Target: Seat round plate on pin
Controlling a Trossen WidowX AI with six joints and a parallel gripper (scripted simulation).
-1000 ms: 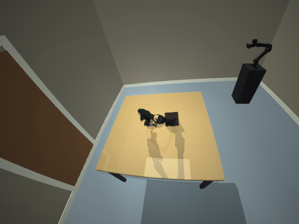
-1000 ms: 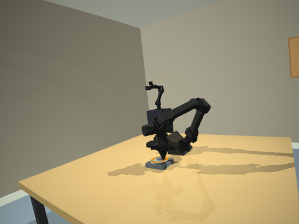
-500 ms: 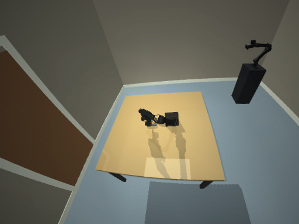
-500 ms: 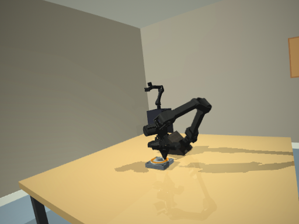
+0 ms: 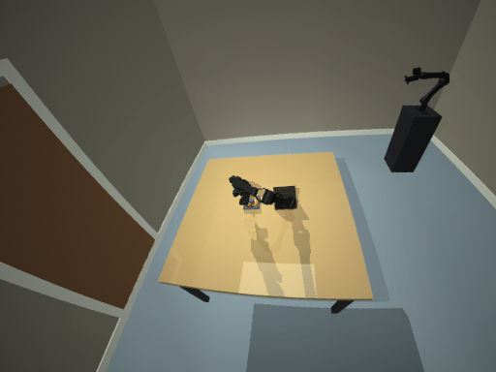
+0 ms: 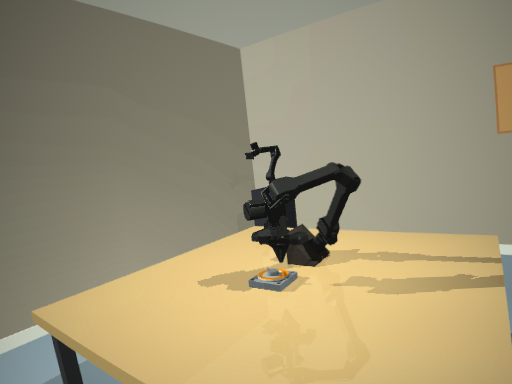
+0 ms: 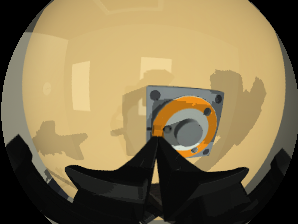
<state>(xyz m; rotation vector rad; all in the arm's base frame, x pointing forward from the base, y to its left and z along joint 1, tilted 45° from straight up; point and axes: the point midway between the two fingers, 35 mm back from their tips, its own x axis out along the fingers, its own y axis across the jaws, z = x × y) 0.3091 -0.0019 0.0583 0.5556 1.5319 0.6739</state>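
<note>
You've got the gripper (image 7: 157,152) pinched shut on nothing, its tips overlapping the near-left edge of the grey base (image 7: 185,124), with the orange-ringed plate (image 7: 188,125) and its grey post (image 7: 189,131) just ahead and right of the jaws on the table (image 7: 100,50).

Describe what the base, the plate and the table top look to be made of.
Base: matte grey, like painted metal or plastic, with dark corner holes. Plate: flat orange ring, likely plastic; no shine. Table top: smooth tan, faintly glossy, since it mirrors the arm; wood or laminate, unclear.
</note>
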